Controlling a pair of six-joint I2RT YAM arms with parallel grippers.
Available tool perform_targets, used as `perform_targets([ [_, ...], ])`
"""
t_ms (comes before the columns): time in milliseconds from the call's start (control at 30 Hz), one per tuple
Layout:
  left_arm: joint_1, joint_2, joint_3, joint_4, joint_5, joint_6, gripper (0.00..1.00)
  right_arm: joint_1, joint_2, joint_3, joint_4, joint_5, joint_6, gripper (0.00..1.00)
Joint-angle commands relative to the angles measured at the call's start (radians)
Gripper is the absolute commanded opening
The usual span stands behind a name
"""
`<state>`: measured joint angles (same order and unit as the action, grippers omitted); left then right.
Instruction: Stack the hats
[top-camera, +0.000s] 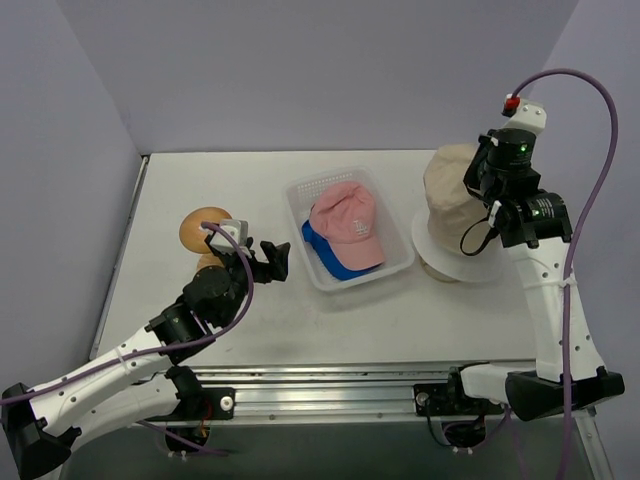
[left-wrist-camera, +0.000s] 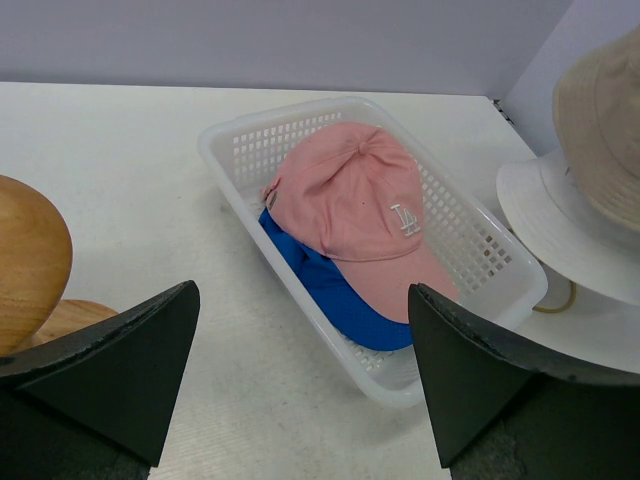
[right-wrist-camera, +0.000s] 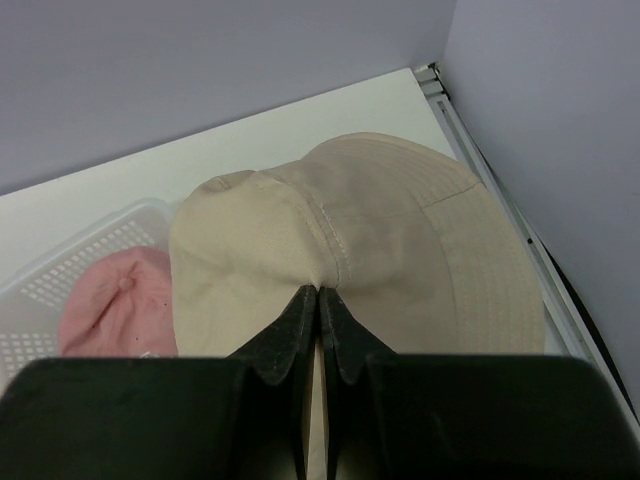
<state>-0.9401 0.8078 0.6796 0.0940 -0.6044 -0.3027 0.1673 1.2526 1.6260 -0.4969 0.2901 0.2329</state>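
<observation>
Beige and floppy, surely light, the bucket hat (right-wrist-camera: 340, 230) is pinched by a crown fold in my right gripper (right-wrist-camera: 319, 300), over the whitish hat (left-wrist-camera: 545, 205) at the table's right. My left gripper (top-camera: 272, 260) gapes empty toward the pink cap (left-wrist-camera: 350, 205) in the basket (left-wrist-camera: 240, 140).

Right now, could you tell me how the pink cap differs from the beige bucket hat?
The pink cap has a front bill; the beige bucket hat has a brim all round. The pink cap lies in the basket on the blue cap; the beige bucket hat sits over the whitish hat, outside it. The right gripper is shut on the beige bucket hat; nothing holds the pink cap. Both are fabric.
</observation>
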Motion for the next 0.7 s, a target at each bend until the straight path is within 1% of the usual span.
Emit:
perform_targets([
  [0, -0.003, -0.016, 0.015, 0.042, 0.011, 0.002, 0.94, -0.035, -0.033, -0.04, 0.044, -0.006, 0.011, 0.0],
  [367, -0.003, -0.027, 0.015, 0.042, 0.015, -0.001, 0.94, -0.127, -0.058, -0.155, 0.064, 0.02, 0.052, 0.0],
  [500, -0.003, -0.021, 0.015, 0.044, 0.017, -0.001, 0.94, -0.163, -0.036, -0.147, 0.093, -0.002, 0.066, 0.0],
  [533, -0.003, -0.019, 0.015, 0.046, 0.018, -0.001, 0.94, -0.193, -0.025, -0.135, 0.09, -0.002, 0.072, 0.0],
  [667, -0.003, -0.013, 0.02, 0.041, 0.014, -0.003, 0.94, -0.244, 0.011, -0.112, 0.061, 0.003, 0.103, 0.0],
])
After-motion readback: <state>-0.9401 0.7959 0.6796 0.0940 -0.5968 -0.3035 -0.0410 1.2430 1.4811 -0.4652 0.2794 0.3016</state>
